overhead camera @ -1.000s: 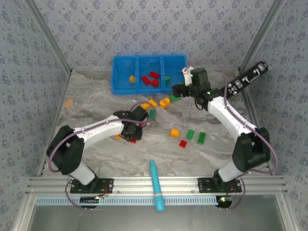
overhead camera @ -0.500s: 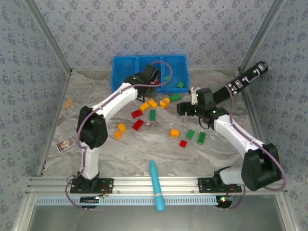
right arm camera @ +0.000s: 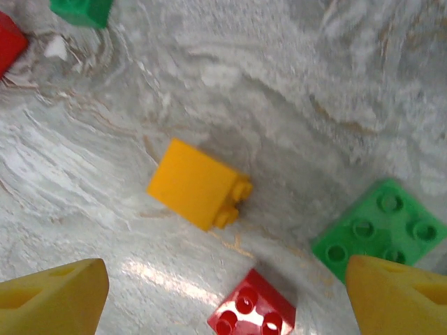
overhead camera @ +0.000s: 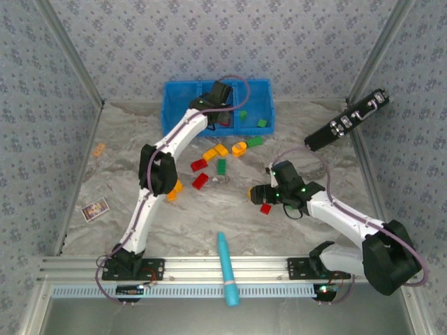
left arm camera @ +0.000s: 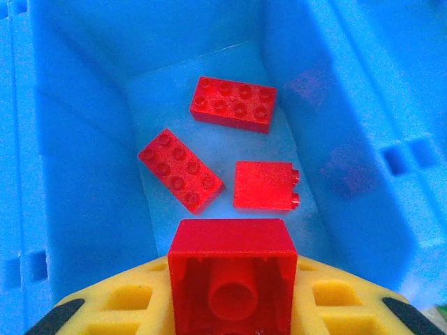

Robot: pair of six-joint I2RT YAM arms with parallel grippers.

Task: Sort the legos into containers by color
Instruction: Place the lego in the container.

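My left gripper (overhead camera: 221, 112) hangs over the middle compartment of the blue bin (overhead camera: 178, 105), shut on a red brick (left arm camera: 230, 279) held hollow side toward the camera. Below it, three red bricks (left arm camera: 234, 103) lie on that compartment's floor. Green bricks (overhead camera: 262, 123) lie in the right compartment. My right gripper (overhead camera: 260, 194) stands open low over mid-table. Between its yellow fingers (right arm camera: 56, 300) lie an orange brick (right arm camera: 198, 183) and a red brick (right arm camera: 253, 310), with a green brick (right arm camera: 380, 230) by the right finger. More loose bricks (overhead camera: 200, 181) lie in front of the bin.
A teal pen (overhead camera: 227, 269) lies at the near edge between the arm bases. A long black device (overhead camera: 347, 120) leans at the right wall. A small card (overhead camera: 93, 209) and an orange brick (overhead camera: 99, 149) lie at the left.
My left arm has swung from mid-table up to the bin with a red brick. My right gripper has come from the bin's right end down to the loose bricks at mid-table.
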